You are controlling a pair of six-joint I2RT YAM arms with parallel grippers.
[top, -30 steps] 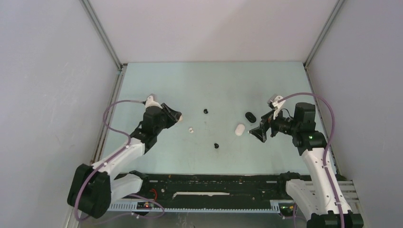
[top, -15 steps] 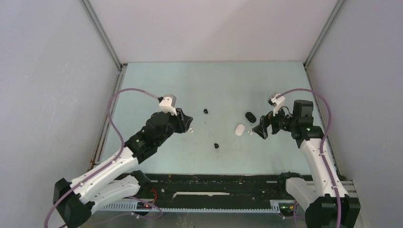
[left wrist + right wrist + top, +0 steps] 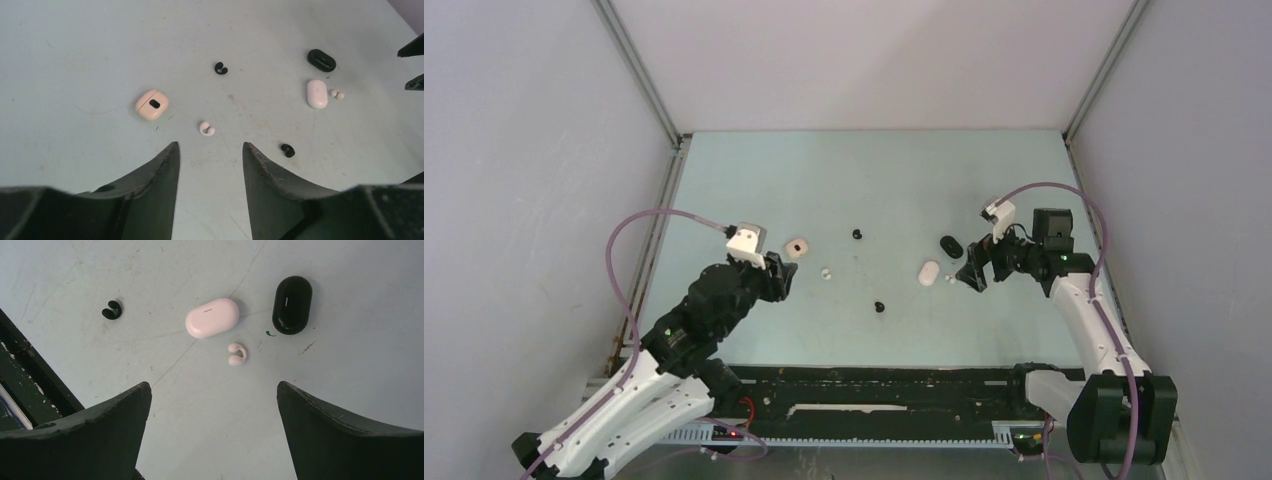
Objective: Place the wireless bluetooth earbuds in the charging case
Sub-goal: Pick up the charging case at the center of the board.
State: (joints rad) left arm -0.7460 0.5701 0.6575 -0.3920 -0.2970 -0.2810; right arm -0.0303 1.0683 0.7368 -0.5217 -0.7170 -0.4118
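Our left fingers [image 3: 152, 190] stand apart with nothing between them, just short of a white earbud [image 3: 206, 128] and a cream case [image 3: 151, 104]. Our right fingers [image 3: 100, 430] gape wide and empty over a pink earbud [image 3: 237, 354], which lies on the surface [image 3: 350, 390] just beside the white case [image 3: 212, 317] and near the black case [image 3: 292, 304]. A black earbud [image 3: 112, 310] lies well apart.

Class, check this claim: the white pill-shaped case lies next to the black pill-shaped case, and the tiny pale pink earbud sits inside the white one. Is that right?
Not quite. The right wrist view shows the tiny pale pink earbud lying loose on the pale green table, just beside the white pill-shaped case, not inside it. The white case does lie next to the black pill-shaped case.
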